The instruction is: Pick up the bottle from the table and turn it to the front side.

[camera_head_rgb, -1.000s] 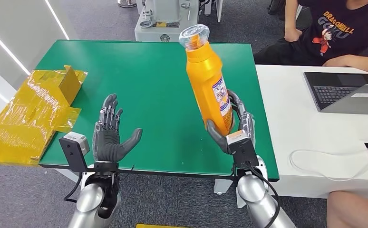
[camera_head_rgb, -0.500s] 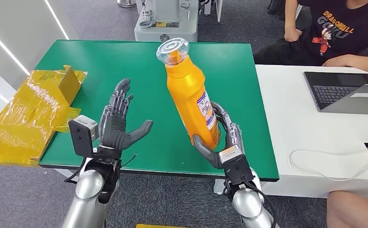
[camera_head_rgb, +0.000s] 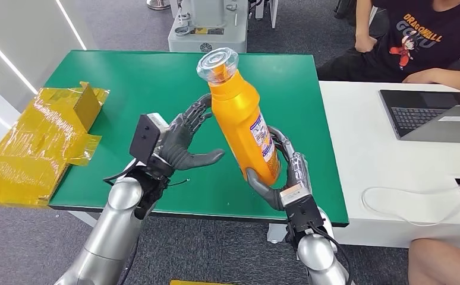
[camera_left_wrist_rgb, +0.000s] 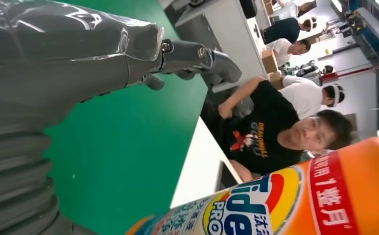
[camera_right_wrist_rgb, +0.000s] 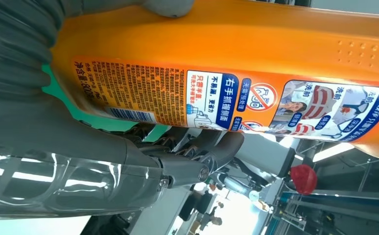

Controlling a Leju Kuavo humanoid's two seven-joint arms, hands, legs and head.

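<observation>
While lifted clear of the green tabletop (camera_head_rgb: 126,77) near its right side, bottle (camera_head_rgb: 239,122) tilted, cap far, base clasped by right hand (camera_head_rgb: 278,178). Left hand (camera_head_rgb: 183,142) unclenched, fingertips at bottle's left flank, grasping nothing. Pickup done; turning to front seemingly unfinished, back label facing right.
</observation>
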